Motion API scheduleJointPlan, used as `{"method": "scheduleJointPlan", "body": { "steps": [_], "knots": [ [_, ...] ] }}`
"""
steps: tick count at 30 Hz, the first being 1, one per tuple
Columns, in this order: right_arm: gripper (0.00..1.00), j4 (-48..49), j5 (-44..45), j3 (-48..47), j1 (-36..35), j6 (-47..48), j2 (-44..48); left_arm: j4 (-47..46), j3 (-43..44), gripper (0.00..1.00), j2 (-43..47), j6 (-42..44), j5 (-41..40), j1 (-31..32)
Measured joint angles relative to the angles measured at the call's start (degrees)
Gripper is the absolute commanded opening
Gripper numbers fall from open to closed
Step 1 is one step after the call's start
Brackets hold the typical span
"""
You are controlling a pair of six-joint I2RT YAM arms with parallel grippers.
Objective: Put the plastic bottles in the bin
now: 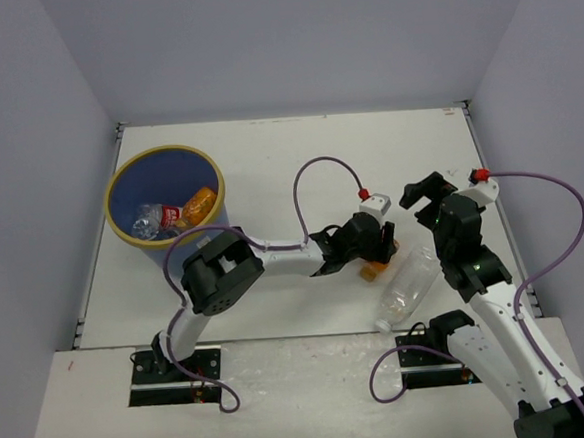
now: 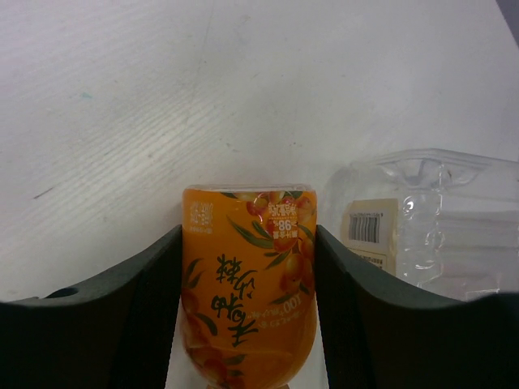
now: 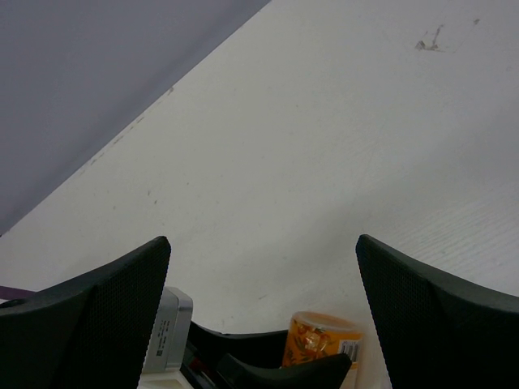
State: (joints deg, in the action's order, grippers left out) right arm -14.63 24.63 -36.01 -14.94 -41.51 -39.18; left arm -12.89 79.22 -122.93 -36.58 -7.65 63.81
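1 orange bottle [image 2: 251, 284] gripped by L fingers [image 2: 122, 324] | clear bottle [image 2: 430, 227] just beside

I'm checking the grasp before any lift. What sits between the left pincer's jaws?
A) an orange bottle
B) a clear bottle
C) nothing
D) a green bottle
A: in the left wrist view the orange bottle fills the gap in the left pincer, with a jaw against each side; the clear bottle lies beside it, outside the jaws.

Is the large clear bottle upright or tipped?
Tipped: in the top view the large clear bottle lies on its side.
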Motion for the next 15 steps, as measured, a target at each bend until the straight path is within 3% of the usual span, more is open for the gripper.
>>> {"method": "scheduleJointPlan", "body": {
  "steps": [7, 15],
  "knots": [
    [0.99, -0.3, -0.1, 0.0, 0.0, 0.1, 0.8, 8.7, 0.0, 0.00, 8.5, 6.0, -10.4, 0.0],
    [0.99, -2.2, 0.0, 0.0, 0.0, -0.1, 1.1, 12.3, -1.1, 0.00, 35.2, 14.9, -27.9, -0.1]
  ]
}}
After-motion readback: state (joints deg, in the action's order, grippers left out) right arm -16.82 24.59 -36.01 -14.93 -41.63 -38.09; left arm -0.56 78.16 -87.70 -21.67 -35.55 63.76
